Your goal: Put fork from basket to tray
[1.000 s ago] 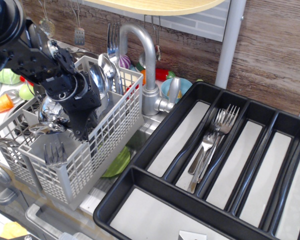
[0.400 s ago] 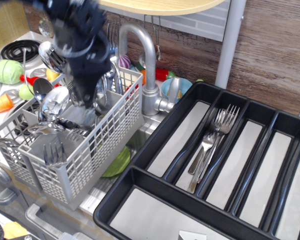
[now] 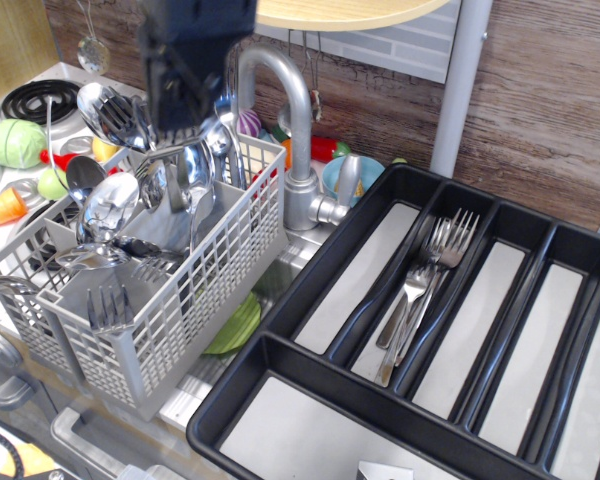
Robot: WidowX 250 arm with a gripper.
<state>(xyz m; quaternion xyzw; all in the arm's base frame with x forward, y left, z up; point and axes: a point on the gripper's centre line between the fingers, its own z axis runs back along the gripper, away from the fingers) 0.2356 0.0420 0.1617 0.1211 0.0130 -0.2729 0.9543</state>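
Note:
The light grey lattice basket (image 3: 170,320) stands at the left, full of spoons (image 3: 110,205), with fork tines (image 3: 108,305) poking up in its front compartment. My dark gripper (image 3: 185,112) is blurred and raised above the basket's back compartments. It looks shut on a fork (image 3: 158,163) that hangs just under it, tines to the left, with a thin handle reaching down toward the basket. The black tray (image 3: 280,345) lies at the right. Several forks (image 3: 420,290) lie in one of its long compartments.
A metal faucet (image 3: 295,130) stands between basket and tray, close to the right of the gripper. Toy vegetables (image 3: 18,143) and a stove burner (image 3: 30,98) are at the far left. A wooden shelf (image 3: 340,12) hangs overhead. A grey post (image 3: 455,90) rises behind the tray.
My gripper has risen out of the basket from low among the spoons to above its rim. A fork now hangs under it.

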